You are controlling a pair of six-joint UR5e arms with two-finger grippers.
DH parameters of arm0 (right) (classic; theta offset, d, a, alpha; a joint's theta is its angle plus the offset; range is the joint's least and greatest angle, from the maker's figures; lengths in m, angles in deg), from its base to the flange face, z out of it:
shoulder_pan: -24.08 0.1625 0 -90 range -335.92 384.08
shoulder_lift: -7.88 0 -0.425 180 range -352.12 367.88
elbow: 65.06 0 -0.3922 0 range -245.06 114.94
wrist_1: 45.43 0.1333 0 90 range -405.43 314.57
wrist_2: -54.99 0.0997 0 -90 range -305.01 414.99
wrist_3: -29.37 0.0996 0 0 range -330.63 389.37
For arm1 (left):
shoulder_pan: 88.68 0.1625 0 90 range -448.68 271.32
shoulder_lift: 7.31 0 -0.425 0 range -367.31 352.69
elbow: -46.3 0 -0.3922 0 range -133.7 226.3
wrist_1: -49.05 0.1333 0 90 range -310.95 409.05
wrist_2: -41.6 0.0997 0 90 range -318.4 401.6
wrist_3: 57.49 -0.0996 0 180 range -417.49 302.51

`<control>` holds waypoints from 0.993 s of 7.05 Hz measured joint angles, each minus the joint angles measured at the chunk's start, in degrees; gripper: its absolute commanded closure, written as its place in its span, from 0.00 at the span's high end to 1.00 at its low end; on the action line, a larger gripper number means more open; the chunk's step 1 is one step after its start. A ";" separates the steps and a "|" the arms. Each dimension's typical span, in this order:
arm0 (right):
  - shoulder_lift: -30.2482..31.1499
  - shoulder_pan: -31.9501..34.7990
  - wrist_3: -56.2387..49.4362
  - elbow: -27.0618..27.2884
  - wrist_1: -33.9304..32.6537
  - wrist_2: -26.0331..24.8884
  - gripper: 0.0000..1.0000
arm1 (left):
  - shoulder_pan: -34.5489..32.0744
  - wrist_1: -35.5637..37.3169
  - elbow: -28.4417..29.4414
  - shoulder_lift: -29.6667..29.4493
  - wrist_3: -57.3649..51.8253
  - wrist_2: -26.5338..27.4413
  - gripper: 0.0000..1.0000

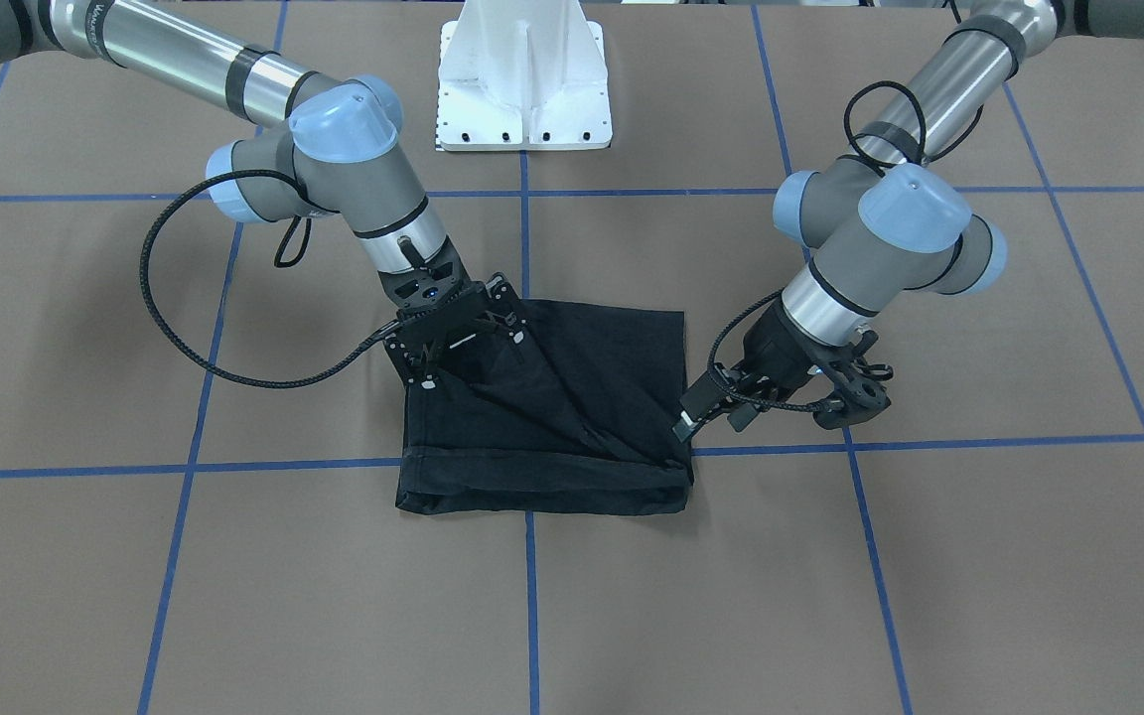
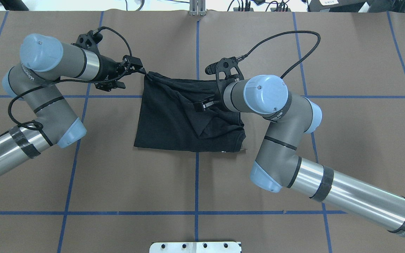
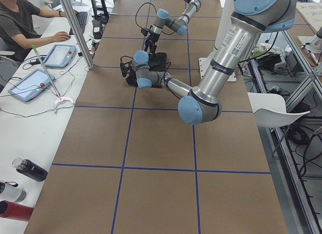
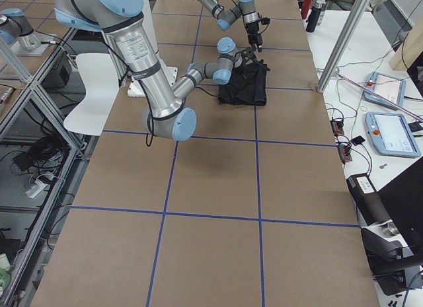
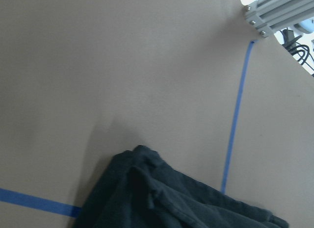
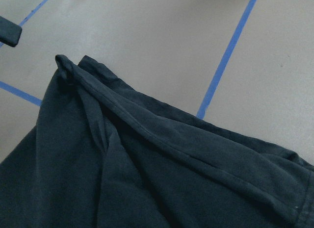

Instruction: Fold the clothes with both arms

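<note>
The clothes are one black T-shirt [image 1: 592, 367] [image 2: 164, 119], folded into a rough rectangle at the table's centre with no print showing. My left gripper [image 1: 709, 422] [image 2: 135, 72] hovers beside the shirt's far corner, looks open and holds no fabric. That corner [image 6: 61, 61] stands bunched, apart from a black fingertip [image 6: 7, 29]. My right gripper [image 1: 468, 357] [image 2: 202, 104] hovers above the shirt with its fingers spread. A creased ridge runs across the cloth [image 6: 147, 179] [image 5: 162, 198] from there to the bunched corner.
The white pedestal base [image 1: 524, 89] stands behind the shirt. Blue tape lines [image 2: 197, 182] grid the brown table. Along the far side runs a desk with tablets [image 3: 55, 55] [image 4: 390, 132], bottles [image 3: 27, 169], a metal post [image 3: 75, 27] and a seated person [image 3: 20, 22].
</note>
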 measured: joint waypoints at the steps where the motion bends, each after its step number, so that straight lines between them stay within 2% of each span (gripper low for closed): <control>1: -0.03 -0.16 -0.44 -0.15 0.81 0.00 0.68 | -0.04 0.00 0.00 0.33 -0.40 -0.16 1.00; 2: 0.07 -0.34 -0.71 -0.55 1.85 0.01 0.63 | -0.05 0.05 -0.03 0.44 -0.54 -0.46 1.00; 7: -0.28 -1.03 -2.03 -3.54 2.60 0.59 0.62 | -0.24 0.17 -0.09 0.55 -0.60 -0.92 1.00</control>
